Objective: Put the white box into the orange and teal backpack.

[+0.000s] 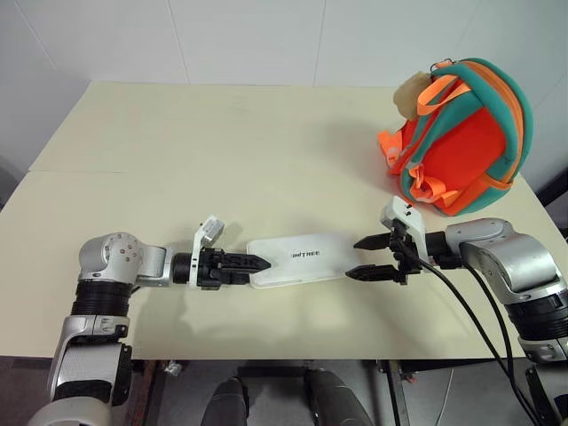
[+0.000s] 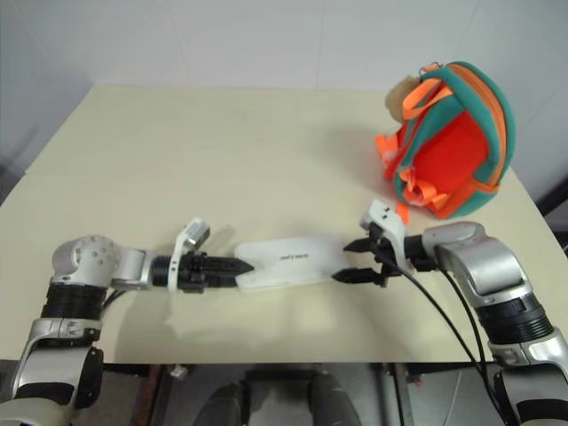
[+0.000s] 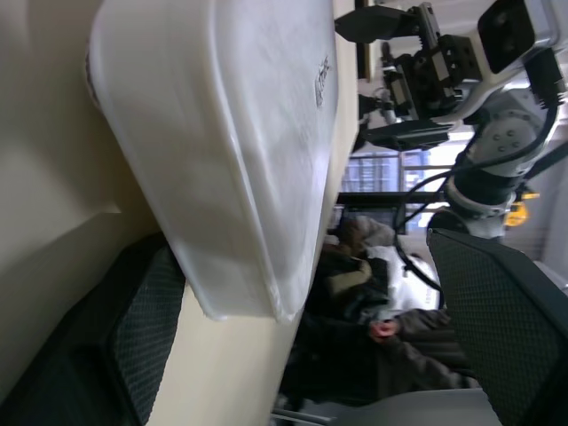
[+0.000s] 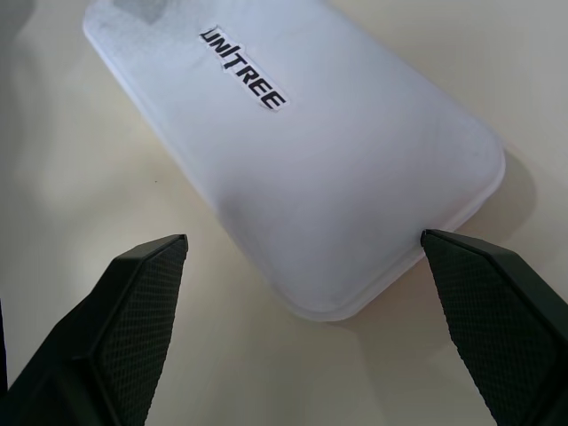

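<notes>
The white box, flat with dark lettering on top, lies on the table near its front edge, between my two grippers. My left gripper is open at the box's left end, and the left wrist view shows that end between its fingers. Open too, my right gripper stands at the box's right end, its fingertips on either side of that end and not touching it. The orange and teal backpack stands upright at the far right of the table, with a beige plush charm at its top.
The table's front edge runs just below both arms. A black cable hangs from my right wrist. The white wall stands behind the table's far edge.
</notes>
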